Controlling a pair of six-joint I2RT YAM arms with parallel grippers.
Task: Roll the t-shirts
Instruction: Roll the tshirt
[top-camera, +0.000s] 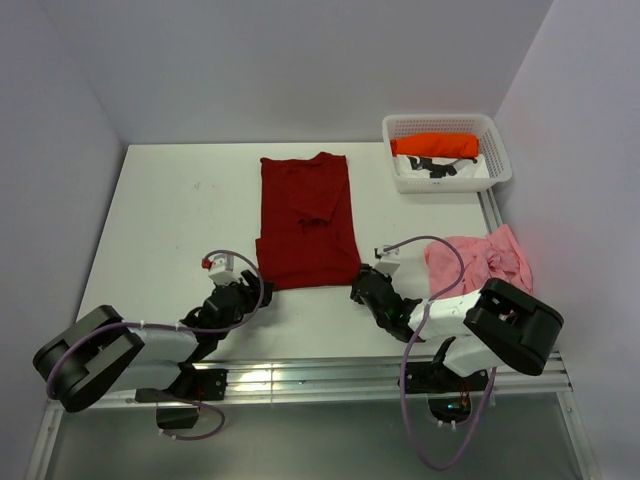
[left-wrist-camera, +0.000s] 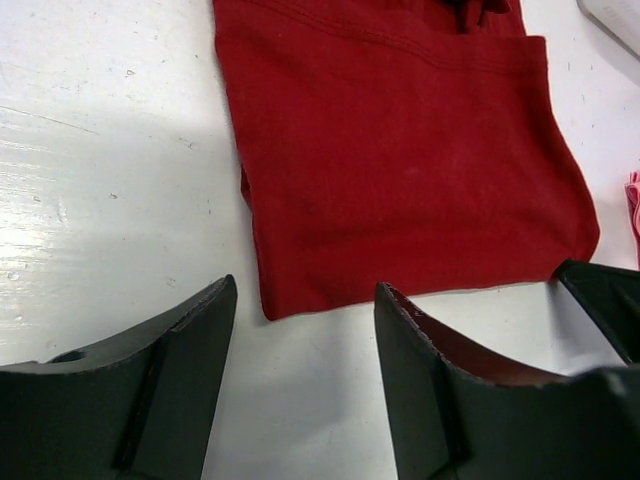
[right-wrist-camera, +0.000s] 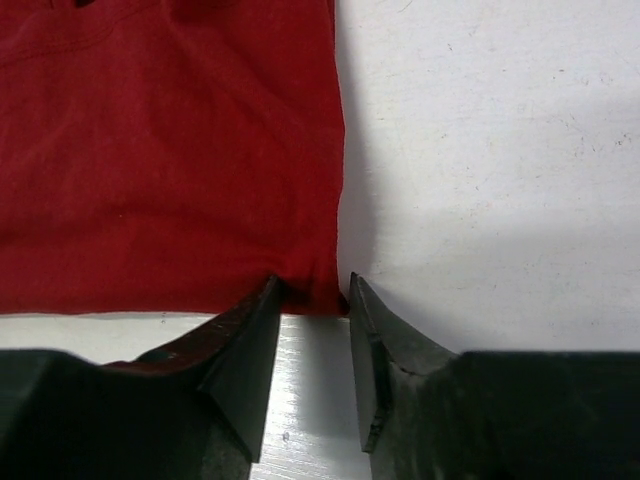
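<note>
Both arms reach low and forward — the left gripper (left-wrist-camera: 300, 290) has its fingers spread wide, the right gripper (right-wrist-camera: 312, 285) shows only a narrow gap.

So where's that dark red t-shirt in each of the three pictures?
Top external: the dark red t-shirt lies flat mid-table, left of the white basket.
Left wrist: upper middle, near hem just beyond the left gripper.
Right wrist: upper left, near right corner at the right gripper.
Shared landmark: its near hem on the white table.

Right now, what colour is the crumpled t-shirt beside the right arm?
The t-shirt is pale pink; the top external view shows it best.
</note>
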